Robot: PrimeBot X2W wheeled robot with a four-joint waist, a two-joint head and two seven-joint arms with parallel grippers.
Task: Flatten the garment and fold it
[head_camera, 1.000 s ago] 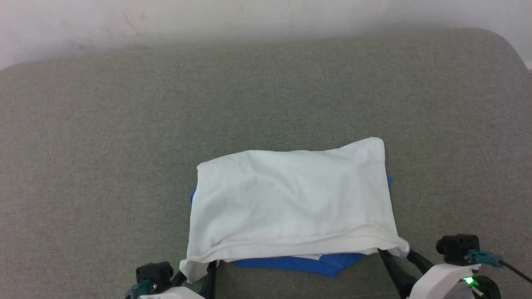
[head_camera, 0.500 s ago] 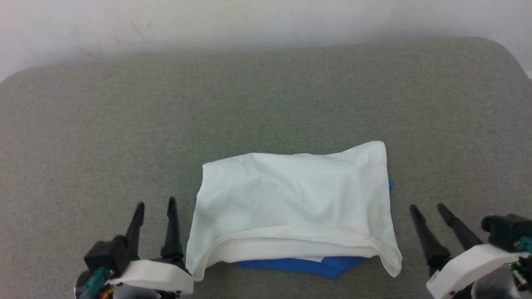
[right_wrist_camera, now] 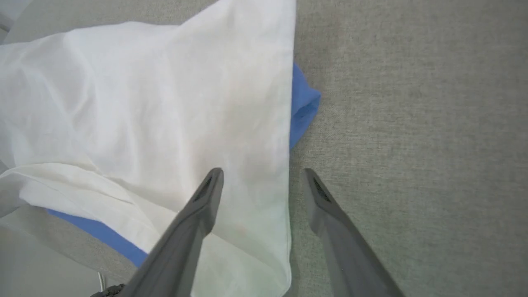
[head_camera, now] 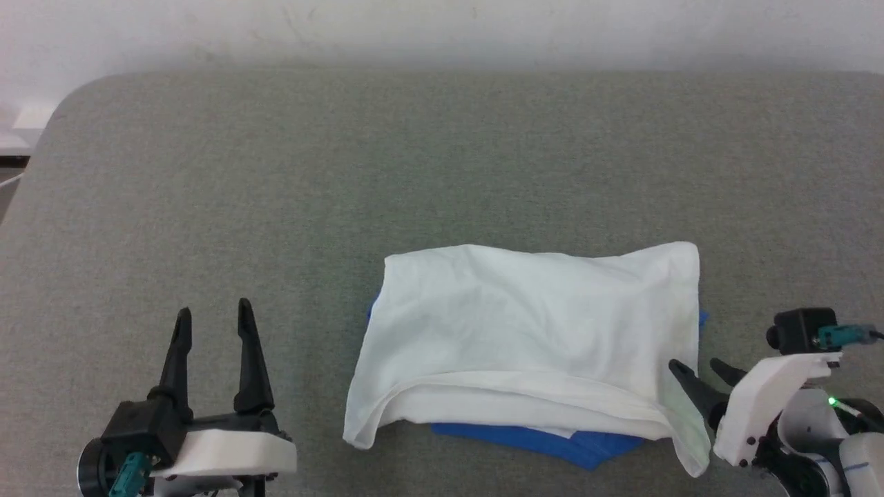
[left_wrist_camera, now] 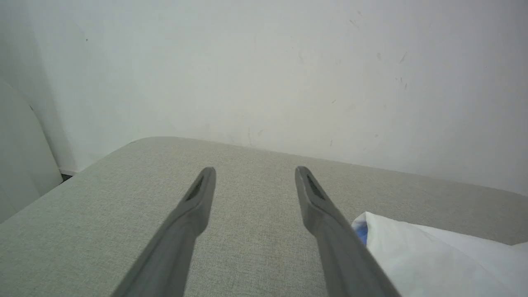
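The jaws of the left gripper (head_camera: 213,309) stand wide apart with nothing between them, at the lower left of the head view, over bare grey cloth and well apart from the garment (head_camera: 532,324). In the left wrist view the same two dark fingers (left_wrist_camera: 194,206) frame open tabletop (left_wrist_camera: 103,214), with a white corner of the garment (left_wrist_camera: 420,255) and a speck of blue at the lower right of the frame.

The jaws of the right gripper (head_camera: 694,364) are likewise spread and grip nothing, at the lower right of the head view, just beside the garment's lower right corner. In the right wrist view one finger (right_wrist_camera: 198,210) lies over the white cloth and the other over bare tabletop, with the garment's side edge running between them; whether either touches the cloth cannot be told.

The garment (right_wrist_camera: 144,103) lies folded into a rough rectangle in the lower centre of the head view, white layer uppermost and lightly creased. A royal-blue band (head_camera: 552,442) shows beneath its near edge, and a blue tab (right_wrist_camera: 303,103) juts out at the side.

The grey fabric-covered tabletop (head_camera: 442,159), rounded at its upper left corner, meets a scuffed white wall (head_camera: 442,27) along the top of the frame.
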